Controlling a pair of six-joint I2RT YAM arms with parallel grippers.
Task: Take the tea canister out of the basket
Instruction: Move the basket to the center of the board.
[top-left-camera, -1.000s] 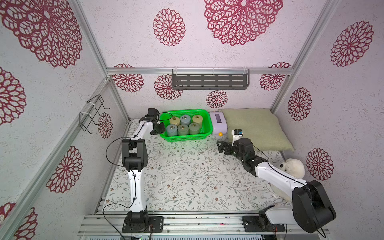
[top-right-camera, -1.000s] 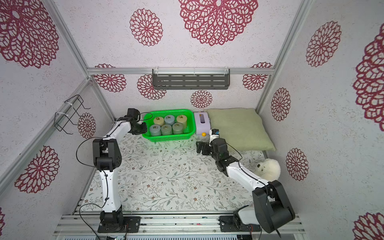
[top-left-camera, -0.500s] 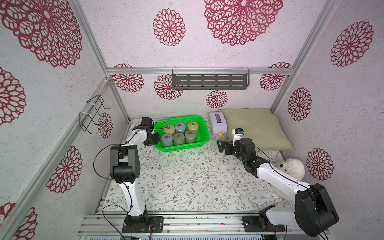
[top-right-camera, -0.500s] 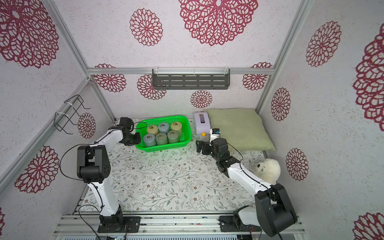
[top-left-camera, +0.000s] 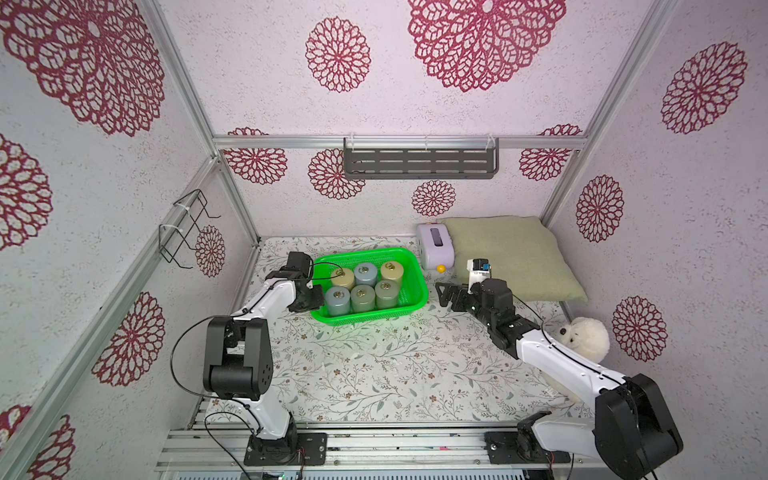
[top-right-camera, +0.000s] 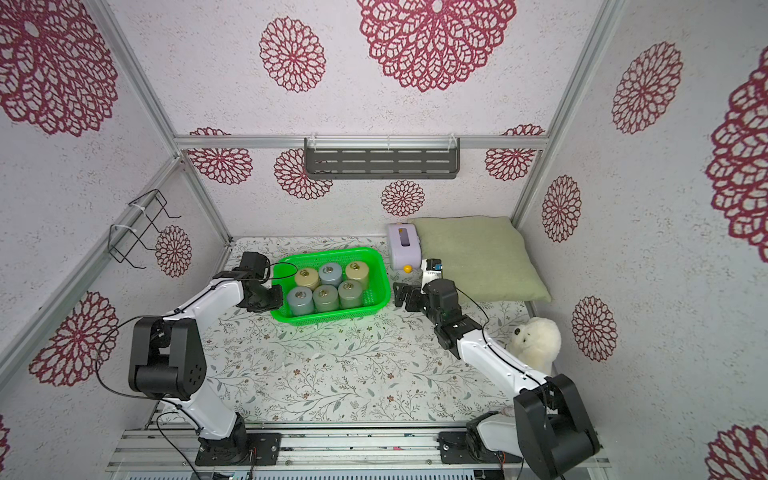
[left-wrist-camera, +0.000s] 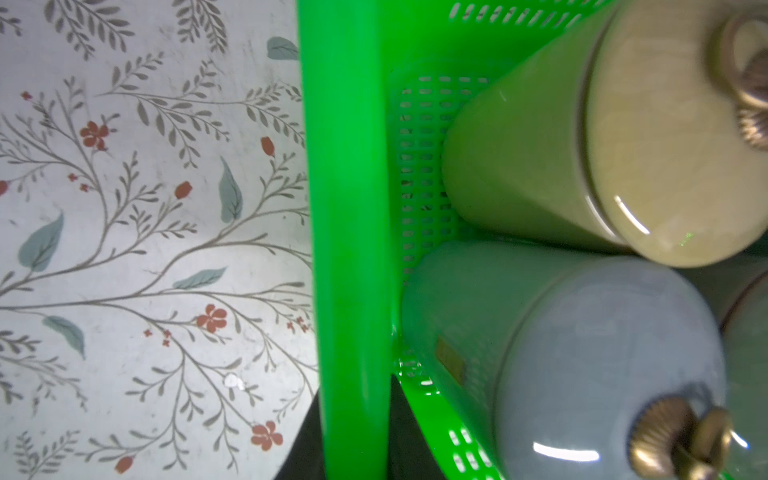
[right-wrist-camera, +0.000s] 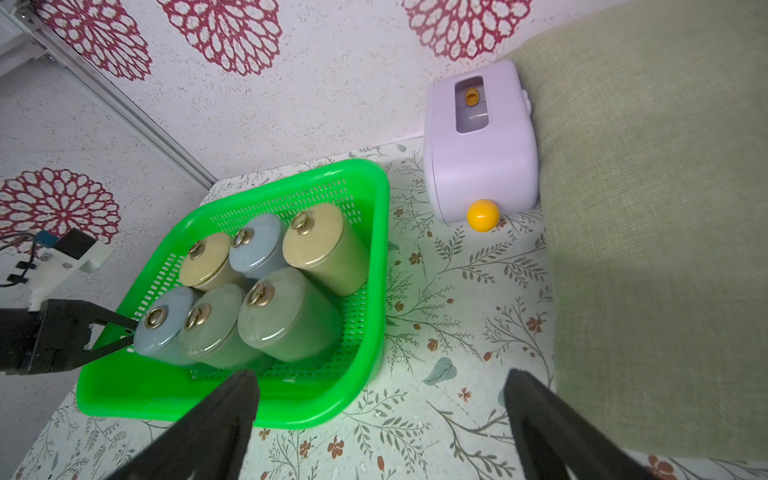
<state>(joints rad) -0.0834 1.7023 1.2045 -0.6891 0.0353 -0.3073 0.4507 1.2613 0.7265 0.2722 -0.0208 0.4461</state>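
You're looking into a booth with pale textured walls (top-left-camera: 270, 104) printed with crimson floral medallions and framed by aluminium rails (top-left-camera: 291, 141). A grey slotted shelf (top-left-camera: 420, 163) hangs on the back wall, and a black wire rack (top-left-camera: 183, 228) is fixed to the left one. The tabletop (top-left-camera: 374, 374) wears a leafy floral cloth, evenly lit.
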